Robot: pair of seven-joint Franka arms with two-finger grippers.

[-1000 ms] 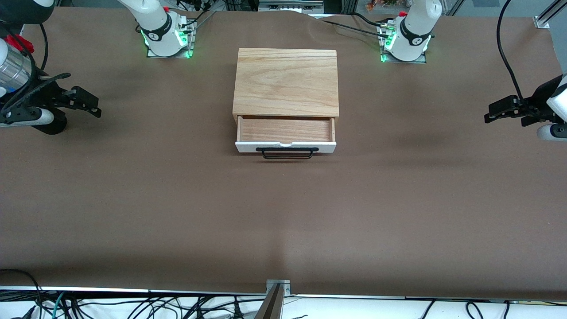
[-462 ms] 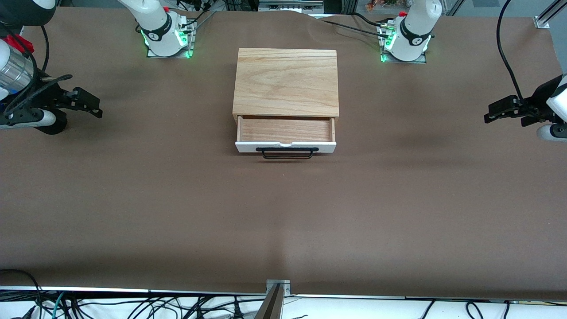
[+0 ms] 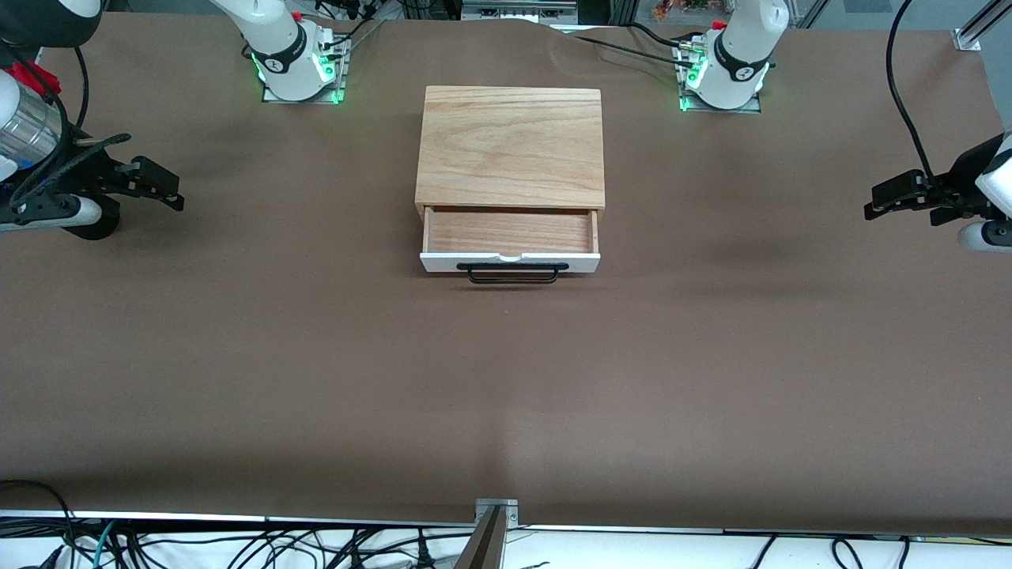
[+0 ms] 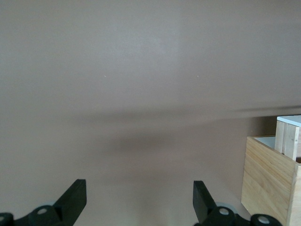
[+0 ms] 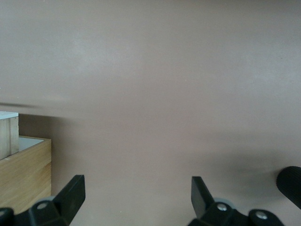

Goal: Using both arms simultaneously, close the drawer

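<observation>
A brown table point(image 3: 316, 356) filled nearly the whole front view. A light wood box point(image 3: 510, 146) sat on it, midway between its two ends. At the table's edge nearest the front camera a small grey metal bracket point(image 3: 496, 510) was fixed, nearer to that camera than the box. Past that edge a tangle of black cables point(image 3: 261, 549) lay along a white strip.
</observation>
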